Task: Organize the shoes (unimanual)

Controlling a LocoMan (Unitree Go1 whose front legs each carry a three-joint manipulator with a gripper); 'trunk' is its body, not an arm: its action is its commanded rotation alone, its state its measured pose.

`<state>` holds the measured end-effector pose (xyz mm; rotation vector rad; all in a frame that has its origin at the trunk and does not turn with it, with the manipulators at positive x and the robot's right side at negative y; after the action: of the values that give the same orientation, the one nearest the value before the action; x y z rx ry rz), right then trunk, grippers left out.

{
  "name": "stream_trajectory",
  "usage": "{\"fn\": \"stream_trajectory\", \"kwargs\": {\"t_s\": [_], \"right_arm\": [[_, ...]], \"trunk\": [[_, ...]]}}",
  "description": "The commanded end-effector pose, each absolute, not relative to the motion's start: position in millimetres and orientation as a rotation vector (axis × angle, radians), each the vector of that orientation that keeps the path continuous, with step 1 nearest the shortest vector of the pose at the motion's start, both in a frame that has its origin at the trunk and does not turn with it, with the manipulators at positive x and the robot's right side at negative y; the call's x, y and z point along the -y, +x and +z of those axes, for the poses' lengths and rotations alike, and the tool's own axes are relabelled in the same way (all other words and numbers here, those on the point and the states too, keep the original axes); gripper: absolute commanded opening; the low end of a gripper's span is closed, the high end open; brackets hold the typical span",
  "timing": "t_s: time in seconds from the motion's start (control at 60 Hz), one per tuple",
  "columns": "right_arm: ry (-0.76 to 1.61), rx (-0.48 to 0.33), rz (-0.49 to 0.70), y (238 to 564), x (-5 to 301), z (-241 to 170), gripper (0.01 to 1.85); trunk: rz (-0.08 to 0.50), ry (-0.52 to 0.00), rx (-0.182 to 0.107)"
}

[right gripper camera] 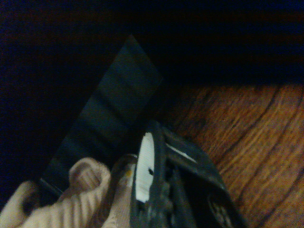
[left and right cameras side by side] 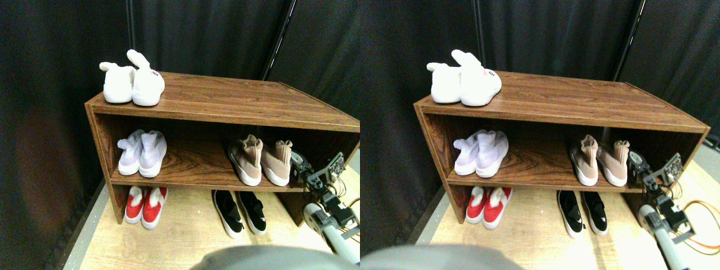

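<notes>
- Stereo pair view: gripper (left and right cameras side by side: 302, 166) at the middle shelf (left and right cameras side by side: 197, 169), just right of the tan sneakers (left and right cameras side by side: 261, 160), heels facing out, long axes running front to back.
- Wrist view: knit collar (right gripper camera: 83, 190) right beside the jaw; grip state impossible to tell.
- Black slip-ons (left and right cameras side by side: 239, 211) on the floor (left and right cameras side by side: 185, 236) below, paired.

On the middle shelf (left and right cameras side by side: 197, 169), bare board lies open between the lavender sneakers (left and right cameras side by side: 142, 153) and the tan sneakers (left and right cameras side by side: 261, 160), whereas the pincer (left and right cameras side by side: 304, 169) is confined between those and the right side panel (left and right cameras side by side: 350, 152).
</notes>
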<state>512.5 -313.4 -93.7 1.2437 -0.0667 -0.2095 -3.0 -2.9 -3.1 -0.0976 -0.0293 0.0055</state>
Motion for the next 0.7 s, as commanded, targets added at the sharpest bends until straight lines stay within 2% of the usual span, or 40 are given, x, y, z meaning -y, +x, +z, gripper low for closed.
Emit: {"fn": "stream_trajectory", "kwargs": {"t_s": [0.017,0.217,0.483,0.7], "right_arm": [[1.266,0.065,-0.187,518.6,312.7,-96.6,0.06],[1.33,0.028,-0.212,522.9,304.6,-101.6,0.06],[1.316,-0.053,-0.155,525.0,288.4,-107.4,0.06],[1.3,-0.072,-0.12,525.7,275.9,-109.0,0.06]], "trunk": [[0.025,-0.113,0.01],[0.034,-0.121,0.006],[0.047,-0.134,0.0],[0.057,-0.14,-0.005]]}}
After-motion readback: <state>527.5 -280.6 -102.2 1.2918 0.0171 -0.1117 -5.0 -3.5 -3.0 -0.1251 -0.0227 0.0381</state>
